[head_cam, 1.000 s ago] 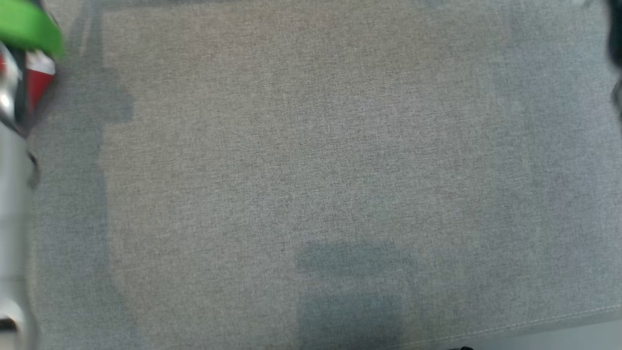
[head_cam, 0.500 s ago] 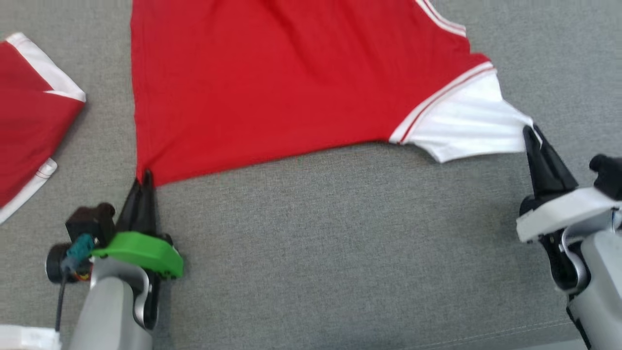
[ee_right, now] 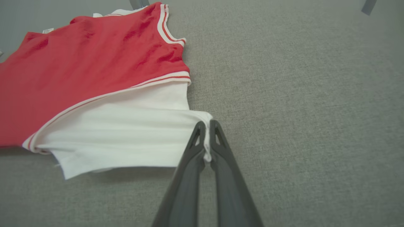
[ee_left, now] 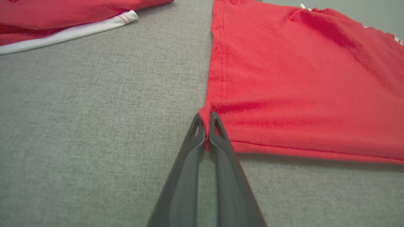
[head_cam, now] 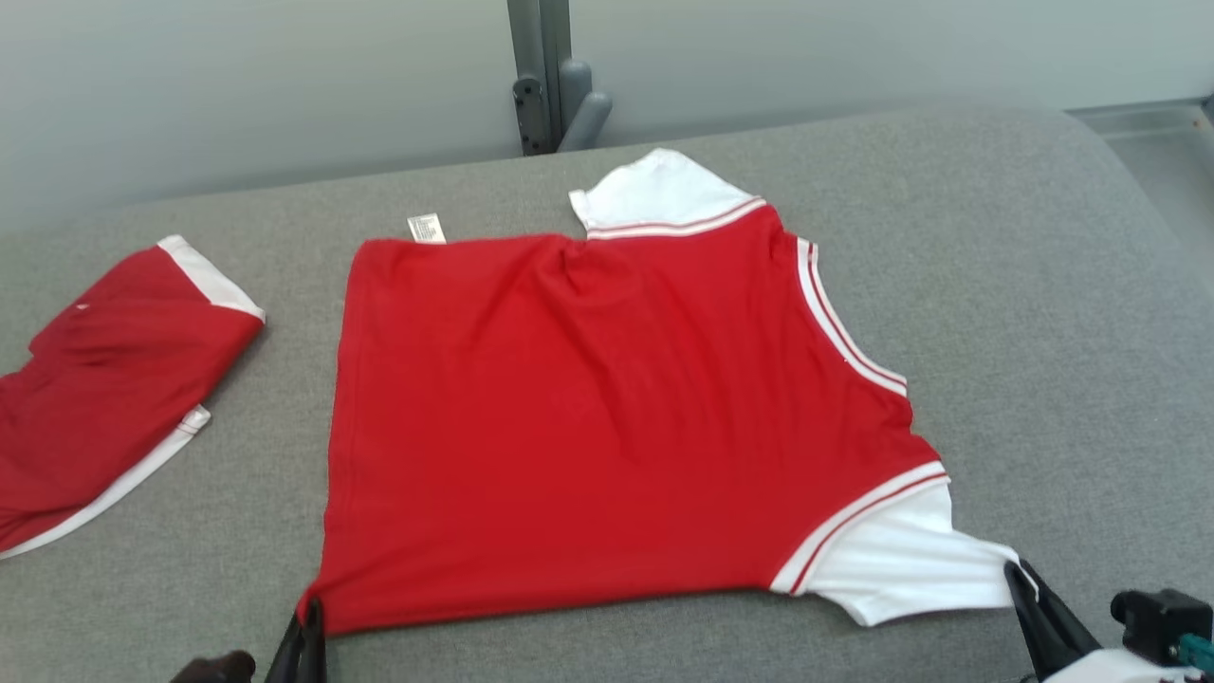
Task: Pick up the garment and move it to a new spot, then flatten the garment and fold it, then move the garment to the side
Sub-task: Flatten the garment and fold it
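One red shirt (head_cam: 588, 417) with white sleeves lies spread at the middle of the grey cushioned table (head_cam: 1043, 285). In our head view its hem points to nine o'clock and its neck to three o'clock. We hold it at two places along the near edge. Our left gripper (ee_left: 205, 116) is clenched on the hem corner at seven o'clock, and our right gripper (ee_right: 206, 123) is pinched onto the edge of the near white sleeve (ee_right: 126, 126) at five o'clock.

We judge the pick-up and the move to a new spot as done. The flattening looks nearly done, since the body lies mostly smooth with soft ripples near the far shoulder. The fold and the move to the side remain.

Counting outward:
- one shirt in our grip, with two sleeves on it
- one small white label (head_cam: 426, 228) at its far hem corner
- two grippers
- one second red-and-white garment (head_cam: 104, 398) well apart at nine o'clock
- one grey metal post (head_cam: 541, 76) beyond the table at twelve o'clock
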